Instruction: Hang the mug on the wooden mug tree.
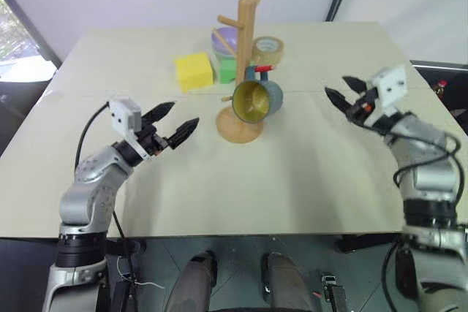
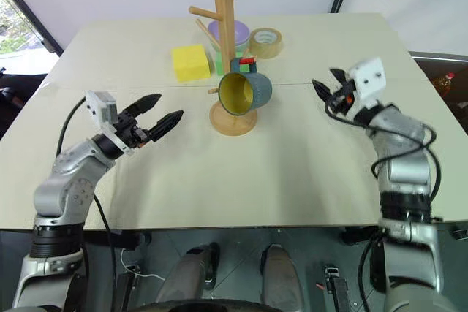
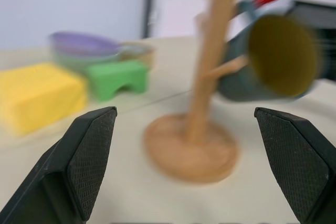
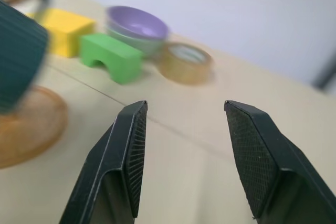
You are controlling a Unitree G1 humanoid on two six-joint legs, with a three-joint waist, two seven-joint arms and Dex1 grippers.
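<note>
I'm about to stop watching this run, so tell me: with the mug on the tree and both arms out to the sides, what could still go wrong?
1. The mug hangs tilted on a low peg of the wooden mug tree, mouth facing the robot; a jolt might slip it off.
2. The left gripper, jaws open, sits close to the tree's base; a stray sweep could knock the tree.
3. The right gripper is farther off, so less of a worry.
</note>
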